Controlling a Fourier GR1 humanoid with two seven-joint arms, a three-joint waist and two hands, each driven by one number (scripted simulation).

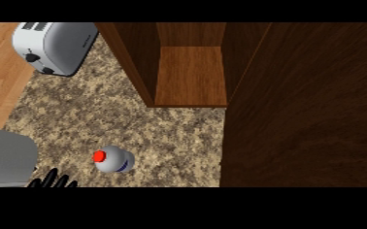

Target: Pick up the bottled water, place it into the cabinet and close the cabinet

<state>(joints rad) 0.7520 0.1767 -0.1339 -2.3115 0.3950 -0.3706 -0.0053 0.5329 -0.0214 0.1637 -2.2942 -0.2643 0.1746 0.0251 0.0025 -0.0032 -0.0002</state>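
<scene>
The water bottle stands upright on the counter, red cap up. The left hand is just beside it, down and to the left, fingers straight and apart. The right hand is out of sight. The cabinet stands open, farther up.

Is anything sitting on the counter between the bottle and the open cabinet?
Nothing visible. The bottle stands upright on bare counter, and the stretch up to the cabinet shelf shows no objects. The open door lies to the right of that path, the toaster far to the left.
</scene>
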